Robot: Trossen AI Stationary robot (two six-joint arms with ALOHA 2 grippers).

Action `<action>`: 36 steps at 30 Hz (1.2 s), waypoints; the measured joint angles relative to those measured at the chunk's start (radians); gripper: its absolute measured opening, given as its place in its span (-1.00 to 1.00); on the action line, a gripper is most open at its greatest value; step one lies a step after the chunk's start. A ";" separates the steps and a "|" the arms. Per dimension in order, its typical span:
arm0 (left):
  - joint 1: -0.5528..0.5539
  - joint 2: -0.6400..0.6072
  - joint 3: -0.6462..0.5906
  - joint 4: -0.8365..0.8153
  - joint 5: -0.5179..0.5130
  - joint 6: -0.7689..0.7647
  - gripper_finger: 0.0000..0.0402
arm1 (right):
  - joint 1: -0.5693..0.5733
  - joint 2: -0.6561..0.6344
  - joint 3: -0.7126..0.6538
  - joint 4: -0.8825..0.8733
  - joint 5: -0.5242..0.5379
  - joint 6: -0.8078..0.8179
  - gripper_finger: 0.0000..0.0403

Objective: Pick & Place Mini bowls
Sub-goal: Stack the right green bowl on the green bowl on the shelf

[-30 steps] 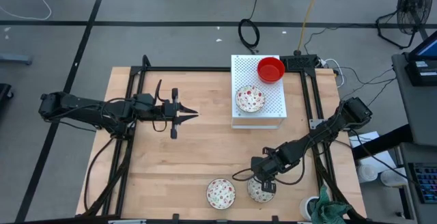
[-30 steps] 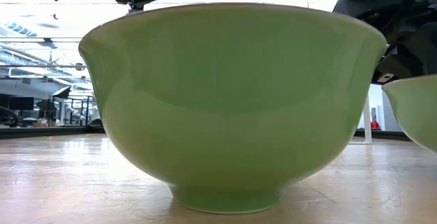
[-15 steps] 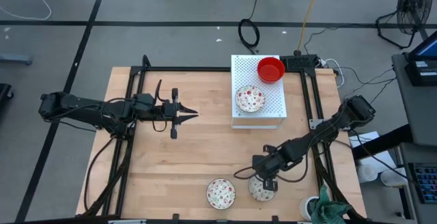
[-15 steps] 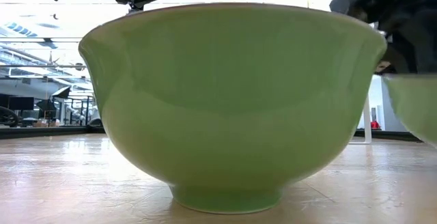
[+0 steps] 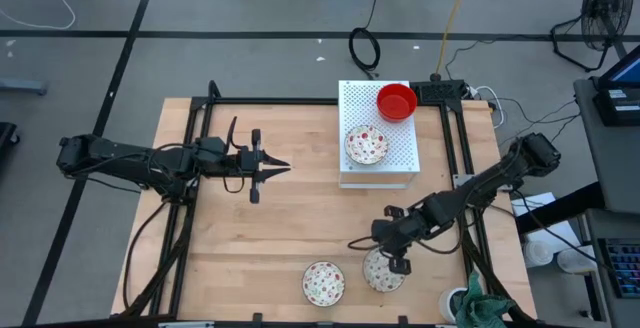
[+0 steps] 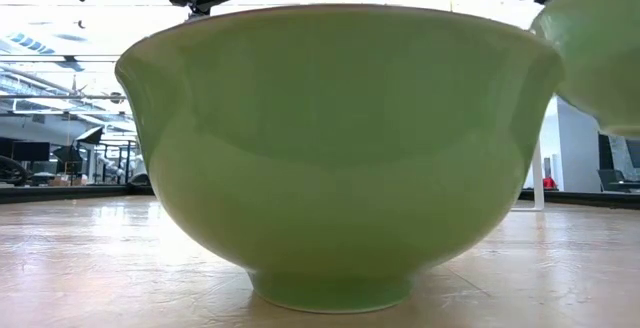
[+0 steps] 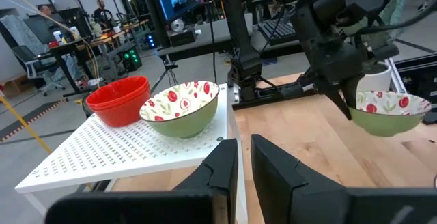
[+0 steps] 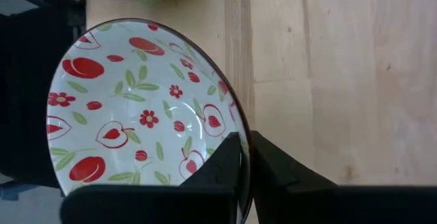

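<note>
My right gripper [image 5: 398, 262] is shut on a floral mini bowl [image 5: 381, 272] near the table's near edge and holds it above the wood; the same bowl [image 6: 600, 48] shows at the upper right of the low view. A second floral bowl [image 5: 323, 282] stands on its foot on the table just to its left. On the white perforated board [image 5: 400, 168] at the far right stand a red bowl [image 5: 397, 101] and another floral bowl [image 5: 366, 145]. My left gripper [image 5: 280, 168] waits slightly open over the table's left half, pointing level toward the board. My right gripper pinches the floral bowl's rim [image 8: 240, 125] on its far right side, one finger [image 8: 224, 161] inside the bowl and the other [image 8: 274, 162] outside. The fingers slant down from the table's right. The bowl [image 7: 389, 111] hangs below them, lifted clear of the table.
Black frame rails [image 5: 460, 168] run along the table's sides. A green cloth [image 5: 482, 308] and a white cup lie at the near right corner. Bare wood [image 5: 300, 218] lies between the board and the near bowls.
My right gripper has risen with the floral bowl, which has come off the table and now hangs clear of it. The neighbouring bowl has stayed where it was.
</note>
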 joint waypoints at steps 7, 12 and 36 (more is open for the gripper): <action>0.000 0.000 0.000 0.000 0.000 0.000 -0.76 | -0.040 -0.035 0.000 0.002 -0.003 -0.029 -0.94; 0.000 0.000 0.000 0.000 0.000 0.000 -0.76 | -0.064 -0.061 0.000 0.001 -0.004 -0.054 -0.94; 0.000 0.000 0.000 0.000 0.000 0.000 -0.76 | -0.147 -0.200 0.001 -0.006 -0.004 -0.155 -0.94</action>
